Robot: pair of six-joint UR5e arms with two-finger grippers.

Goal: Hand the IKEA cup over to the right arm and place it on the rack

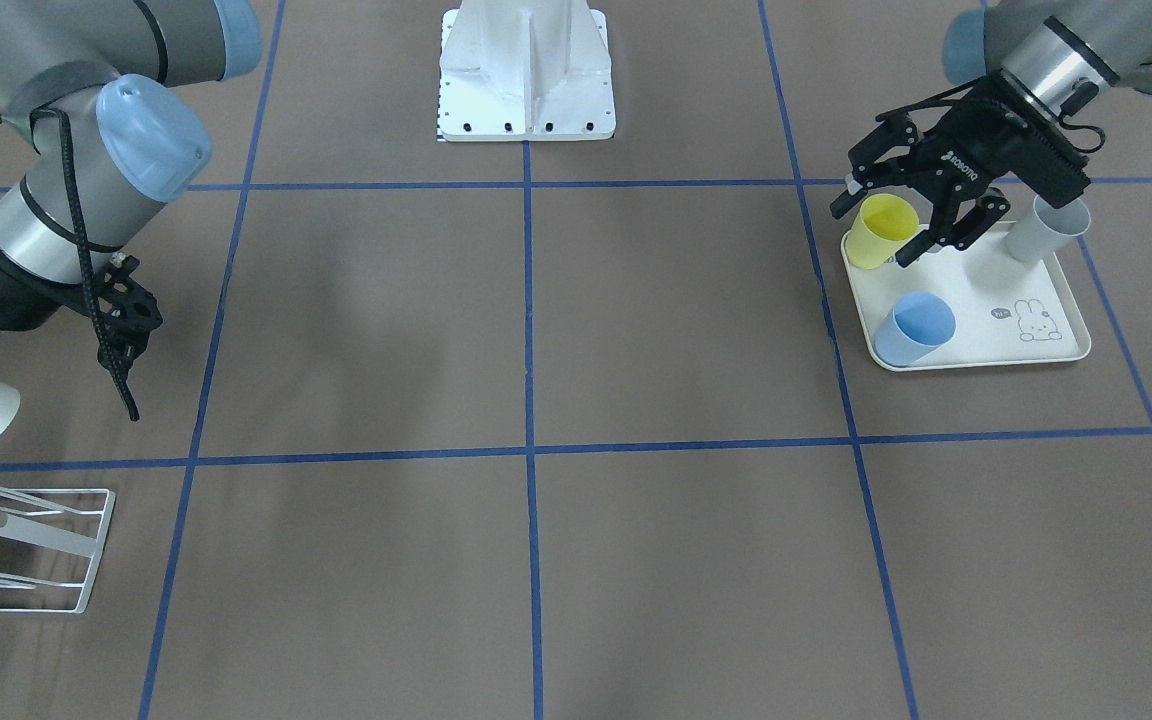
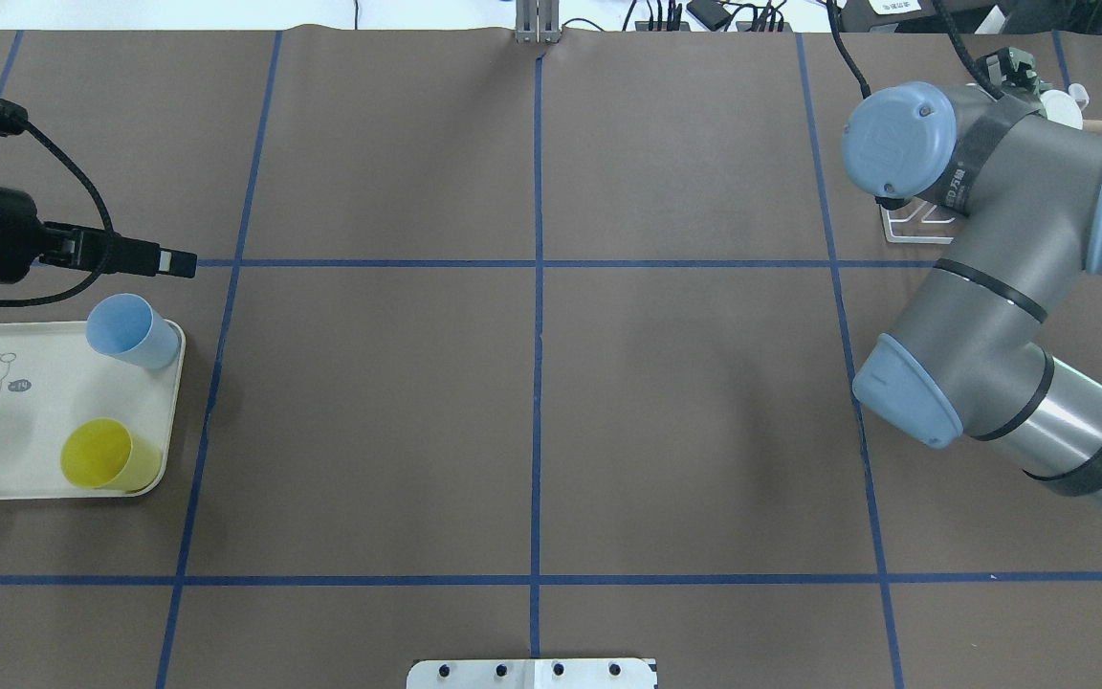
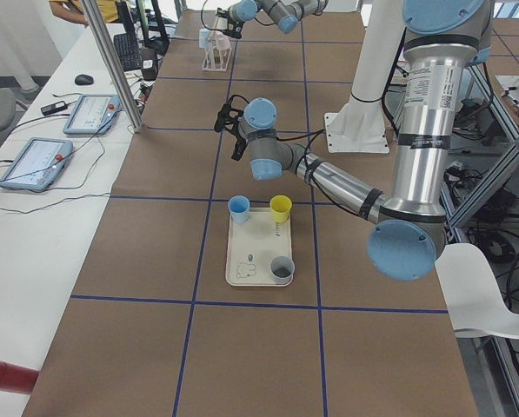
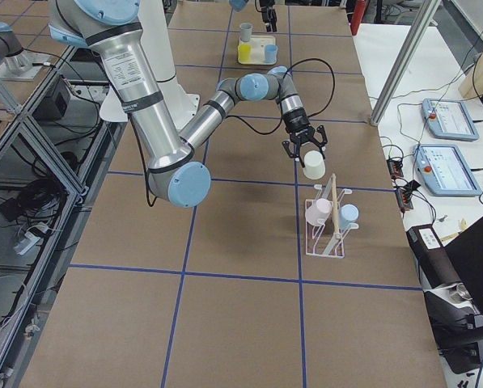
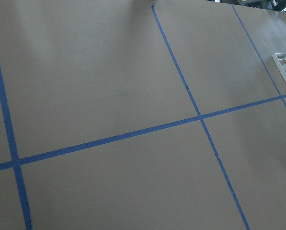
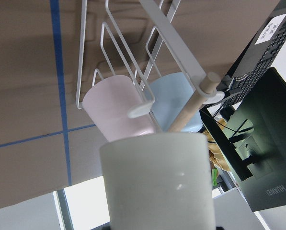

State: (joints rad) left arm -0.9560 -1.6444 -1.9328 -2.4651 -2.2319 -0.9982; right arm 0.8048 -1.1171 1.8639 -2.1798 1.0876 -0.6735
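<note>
The IKEA cup (image 6: 157,177) is white and held by its base in my right gripper (image 4: 306,158), which is shut on it. The right arm (image 1: 86,170) holds the cup (image 4: 314,168) in the air just short of the rack's near end, mouth toward the rack (image 4: 323,246). In the right wrist view, the white wire rack (image 6: 176,45) and its wooden rod (image 6: 193,108) lie straight ahead. My left gripper (image 1: 873,233) hangs open and empty above the tray.
A pink cup (image 6: 116,112) and a pale blue cup (image 6: 174,98) hang on the rack. The cream rabbit-printed tray (image 1: 1026,350) carries a yellow cup (image 1: 881,230), a blue cup (image 1: 916,328) and a grey cup (image 1: 1046,228). The white robot base (image 1: 526,70) stands at the table's middle.
</note>
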